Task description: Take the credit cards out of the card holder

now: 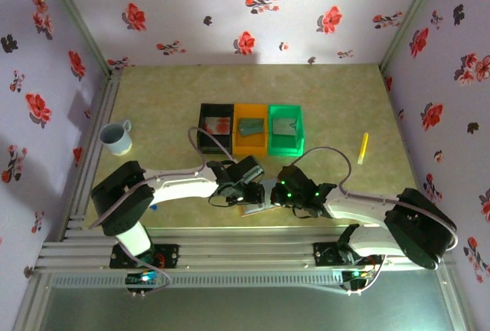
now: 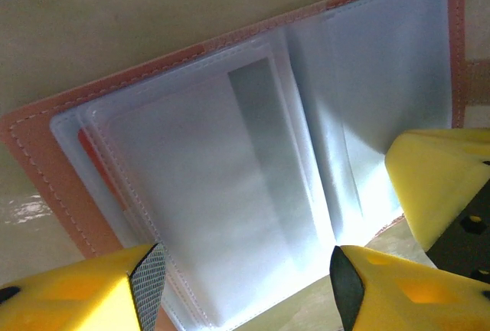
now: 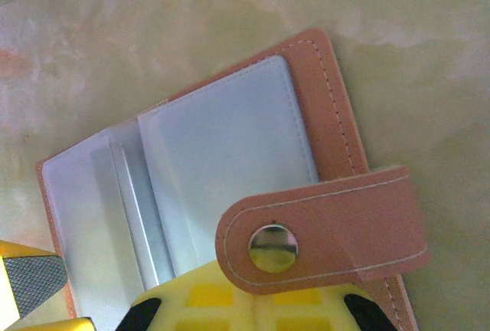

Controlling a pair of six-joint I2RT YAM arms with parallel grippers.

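**Top view.** The card holder (image 1: 256, 207) is shown lying open on the table (image 1: 168, 93), near the front edge, at 6 o'clock from the orange bin (image 1: 239, 149). It is flanked by the left gripper (image 1: 246, 191) at its 9 o'clock and the right gripper (image 1: 285, 195) at its 3 o'clock. 3 bins are set in 1 row, with the black bin (image 1: 202, 128) at 9 o'clock from the orange bin and the green bin (image 1: 298, 144) at 3 o'clock. 1 of the credit cards (image 1: 217, 124), pale with a red blotch, is seen in the black bin. A cup (image 1: 116, 138) is placed at 9 o'clock from the bins.

**Left wrist view.** The fingers of the left gripper (image 2: 245, 277) are held apart over the blue-grey sleeves of the card holder (image 2: 230, 178).

**Right wrist view.** The fingers of the right gripper (image 3: 253, 304) are drawn together at the 6 o'clock edge of the card holder (image 3: 230, 139). They are partly covered by the strap (image 3: 329, 224). Whether the cover is pinched cannot be told.
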